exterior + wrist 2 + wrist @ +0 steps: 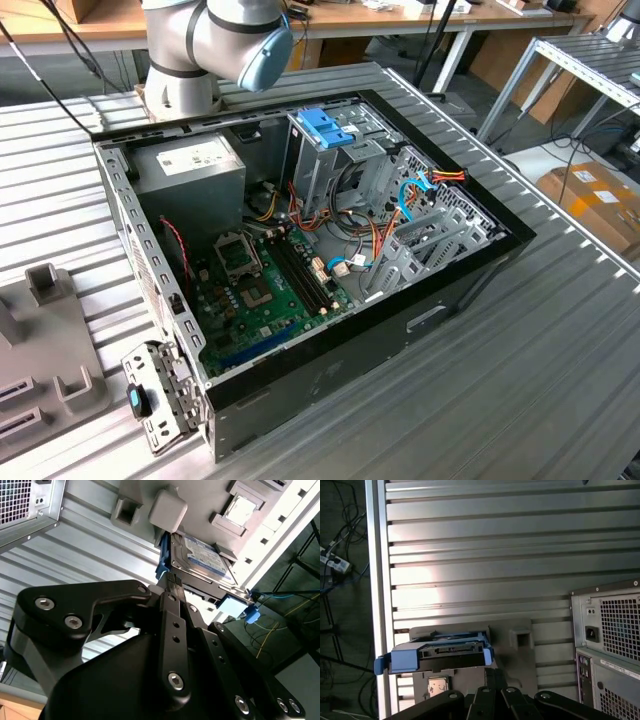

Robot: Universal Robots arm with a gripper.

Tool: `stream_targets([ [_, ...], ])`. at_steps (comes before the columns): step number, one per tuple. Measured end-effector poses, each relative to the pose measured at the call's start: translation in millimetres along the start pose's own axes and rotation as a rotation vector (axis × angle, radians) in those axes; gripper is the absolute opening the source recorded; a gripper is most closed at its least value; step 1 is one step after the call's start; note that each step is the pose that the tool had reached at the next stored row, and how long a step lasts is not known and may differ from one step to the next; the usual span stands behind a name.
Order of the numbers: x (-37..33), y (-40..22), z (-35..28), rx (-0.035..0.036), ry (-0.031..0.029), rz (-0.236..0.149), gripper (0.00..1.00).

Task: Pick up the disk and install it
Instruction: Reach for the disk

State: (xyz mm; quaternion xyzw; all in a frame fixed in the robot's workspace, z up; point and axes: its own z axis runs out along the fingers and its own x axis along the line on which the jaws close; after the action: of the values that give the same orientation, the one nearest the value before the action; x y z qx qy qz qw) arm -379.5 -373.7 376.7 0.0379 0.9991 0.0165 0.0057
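Observation:
The disk is a flat grey-metal drive in a light-blue carrier with a blue end tab. It rests on a grey holder block on the ribbed metal table. In the first wrist view the disk appears end-on, near the table's edge. My gripper has its black tip right at the disk's long side, by the blue rail. In the first wrist view the gripper sits just beside one end of the carrier. I cannot make out a hold on it.
The open computer case lies on the table, with a metal drive cage with a blue top inside. Part of the grey holder block is at the exterior view's left. The case's vented rear stands near the gripper. Cables lie beyond the table edge.

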Motion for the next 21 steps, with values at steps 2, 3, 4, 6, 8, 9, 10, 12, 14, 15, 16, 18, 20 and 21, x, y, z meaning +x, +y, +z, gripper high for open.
stream_targets([
  [2,0.2,0.0,0.0,0.0000,0.0000,0.000,0.11],
  [3,0.2,0.0,0.0,0.0000,0.0000,0.000,0.11],
  [4,0.4,0.0,0.0,0.0000,0.0000,0.000,0.11],
  [6,1.0,-0.1,0.0,0.0000,0.0000,0.000,0.11],
  [8,1.8,-0.1,0.0,0.0001,0.0001,0.000,0.11],
  [9,2.6,-0.2,0.0,0.0001,0.0000,0.000,0.11],
  [10,3.3,-0.2,0.0,0.0000,0.0001,0.000,0.11],
  [12,4.7,-0.4,0.0,0.0000,0.0001,0.000,0.11],
  [14,6.6,-0.5,0.0,0.0000,0.0000,0.000,0.11],
  [15,9.0,-0.7,0.1,0.0000,0.0000,0.000,0.11],
  [16,10.5,-0.8,0.1,0.0000,0.0000,0.000,0.11],
  [18,14.4,-1.1,0.2,0.0000,0.0000,0.000,0.11],
  [20,16.8,-1.2,0.3,0.0000,0.0000,0.000,0.11],
  [21,17.7,-1.3,0.3,0.0000,0.0000,0.000,0.11],
])
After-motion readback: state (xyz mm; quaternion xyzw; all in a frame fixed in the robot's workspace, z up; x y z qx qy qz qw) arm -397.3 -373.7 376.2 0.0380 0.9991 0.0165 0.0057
